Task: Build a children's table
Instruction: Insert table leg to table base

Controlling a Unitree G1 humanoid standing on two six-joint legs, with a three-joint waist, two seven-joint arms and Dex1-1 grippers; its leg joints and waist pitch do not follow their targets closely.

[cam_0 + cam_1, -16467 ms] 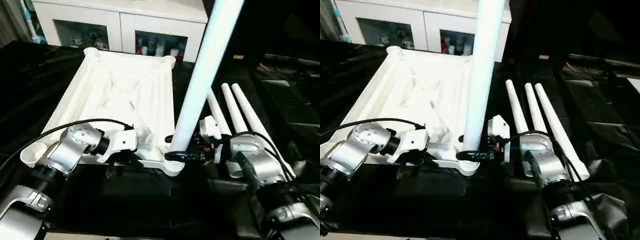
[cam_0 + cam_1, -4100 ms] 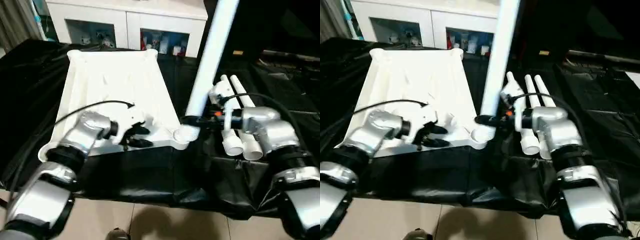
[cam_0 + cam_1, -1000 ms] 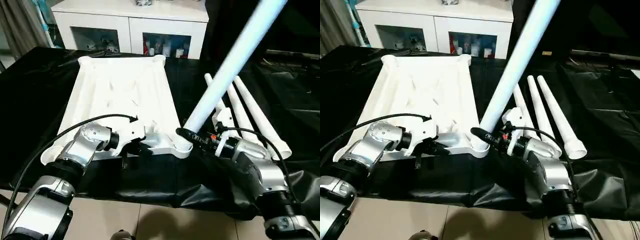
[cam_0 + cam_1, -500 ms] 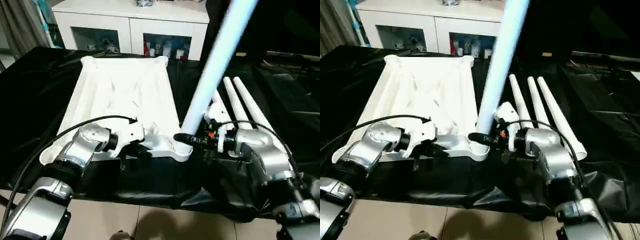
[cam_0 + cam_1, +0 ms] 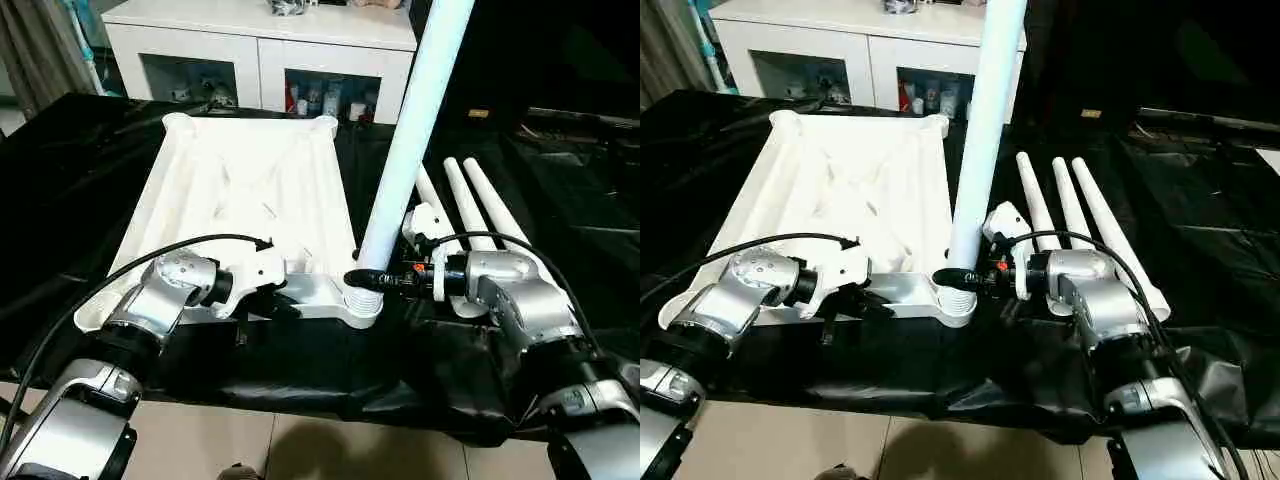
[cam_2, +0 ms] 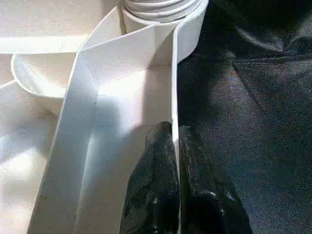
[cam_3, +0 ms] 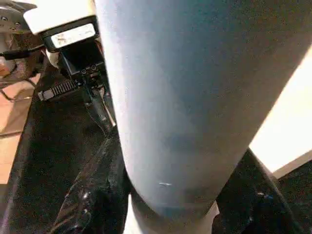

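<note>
The children's table top [image 5: 240,190] lies upside down on the black cloth, ribbed side up. One white leg [image 5: 415,130] stands nearly upright in the near right corner socket [image 5: 365,300]. My right gripper [image 5: 362,279] is shut on that leg's base, with a black finger [image 7: 97,195] on either side of the tube [image 7: 195,97]. My left gripper [image 6: 171,134] is shut on the thin near rim wall [image 6: 173,73] of the top, just left of the socket. Three more legs [image 5: 480,215] lie side by side to the right.
The black-draped work table [image 5: 60,180] ends close in front of me, with the floor [image 5: 300,450] below its edge. A white cabinet [image 5: 260,50] with glass doors stands behind the table. A black cable [image 5: 150,255] loops over my left forearm.
The leg in my right gripper has swung from leaning far right to almost upright in the corner socket. My left gripper has kept its hold on the rim.
</note>
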